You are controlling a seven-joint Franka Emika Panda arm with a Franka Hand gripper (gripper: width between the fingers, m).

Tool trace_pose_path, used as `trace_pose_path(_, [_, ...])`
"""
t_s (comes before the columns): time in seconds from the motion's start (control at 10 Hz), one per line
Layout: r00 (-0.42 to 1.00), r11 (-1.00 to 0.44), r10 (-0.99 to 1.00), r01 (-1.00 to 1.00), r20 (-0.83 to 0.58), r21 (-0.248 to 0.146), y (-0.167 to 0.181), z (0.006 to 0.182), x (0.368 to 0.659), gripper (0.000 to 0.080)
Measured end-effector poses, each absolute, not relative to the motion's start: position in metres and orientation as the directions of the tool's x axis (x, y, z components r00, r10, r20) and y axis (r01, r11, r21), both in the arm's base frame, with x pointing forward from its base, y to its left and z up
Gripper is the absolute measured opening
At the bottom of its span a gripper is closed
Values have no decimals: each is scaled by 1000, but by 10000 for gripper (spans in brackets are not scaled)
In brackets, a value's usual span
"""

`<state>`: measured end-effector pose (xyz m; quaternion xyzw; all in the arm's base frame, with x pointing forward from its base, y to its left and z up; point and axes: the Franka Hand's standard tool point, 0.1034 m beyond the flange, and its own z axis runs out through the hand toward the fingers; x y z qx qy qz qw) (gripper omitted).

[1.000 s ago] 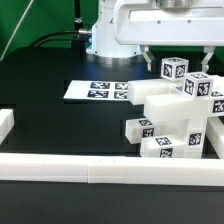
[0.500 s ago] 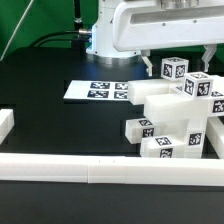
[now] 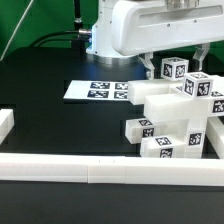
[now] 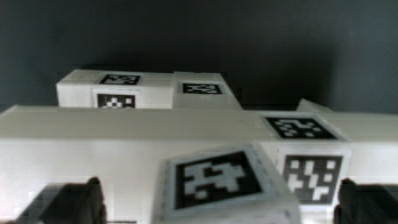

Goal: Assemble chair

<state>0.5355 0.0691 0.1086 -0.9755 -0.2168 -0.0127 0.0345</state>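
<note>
The partly joined white chair (image 3: 165,112) stands at the exterior view's right, a stack of blocky tagged pieces. A tagged post end (image 3: 175,70) sticks up at its top. My gripper (image 3: 176,64) hangs over that post, open, one finger on each side with gaps. In the wrist view the tagged post end (image 4: 222,180) sits between the dark fingers (image 4: 71,202), and the gripper (image 4: 222,208) touches nothing. Beyond it lie a broad white chair slab (image 4: 125,130) and a tagged block (image 4: 143,88).
The marker board (image 3: 100,90) lies flat behind the chair toward the exterior view's left. A long white border bar (image 3: 90,168) runs along the front, and a short one (image 3: 5,125) stands at the left edge. The robot base (image 3: 100,40) is at the back.
The gripper has turned but stayed in about the same place. The chair pieces have not moved.
</note>
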Motion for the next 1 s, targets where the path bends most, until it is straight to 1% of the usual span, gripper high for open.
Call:
trace_pose_path(0.1, [906, -904, 421, 423, 39, -62, 69, 108, 535, 559])
trace_pose_path(0.2, [907, -905, 419, 420, 39, -62, 69, 108, 535, 559])
trace_pose_path(0.3, [907, -905, 419, 421, 39, -62, 69, 108, 535, 357])
trace_pose_path(0.4, [908, -906, 417, 419, 39, -62, 69, 108, 536, 265])
trace_pose_path(0.6, [926, -923, 377, 378, 37, -64, 69, 108, 536, 265])
trace_pose_path(1.0, [995, -992, 100, 101, 17, -72, 70, 108, 535, 265])
